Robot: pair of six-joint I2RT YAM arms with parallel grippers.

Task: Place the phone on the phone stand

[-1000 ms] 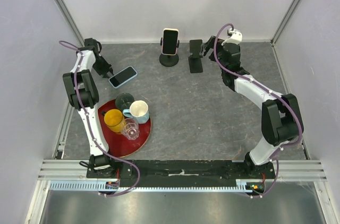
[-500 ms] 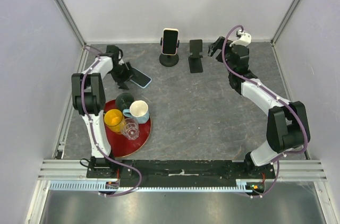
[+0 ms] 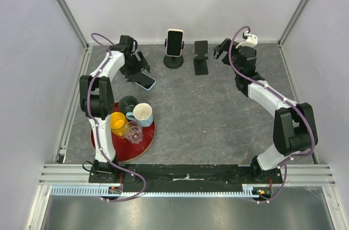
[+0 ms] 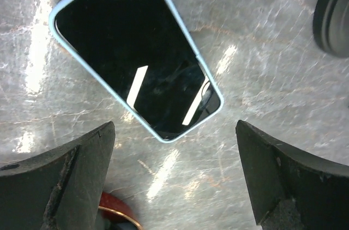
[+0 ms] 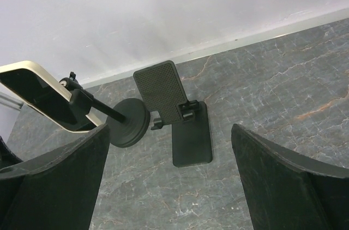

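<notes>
The phone (image 3: 146,82), dark-screened in a light blue case, lies flat on the grey table at the back left. In the left wrist view the phone (image 4: 136,50) lies just ahead of my fingertips. My left gripper (image 3: 138,68) hovers over its far end, open (image 4: 174,186), holding nothing. The empty black phone stand (image 3: 200,58) stands at the back centre. In the right wrist view the stand (image 5: 175,114) is ahead of my right gripper (image 5: 169,186), which is open and empty. That right gripper (image 3: 222,50) sits just right of the stand.
A second stand (image 3: 174,49) with a round base holds a cream phone (image 5: 38,96), left of the empty stand. A red plate (image 3: 143,138) at the front left carries a yellow cup (image 3: 116,123), a white mug (image 3: 142,113) and a clear glass (image 3: 134,132). Walls close in on three sides.
The left gripper slid the phone to the right, then opened and moved further back and right over it. The right gripper drew back slightly from the empty stand.
</notes>
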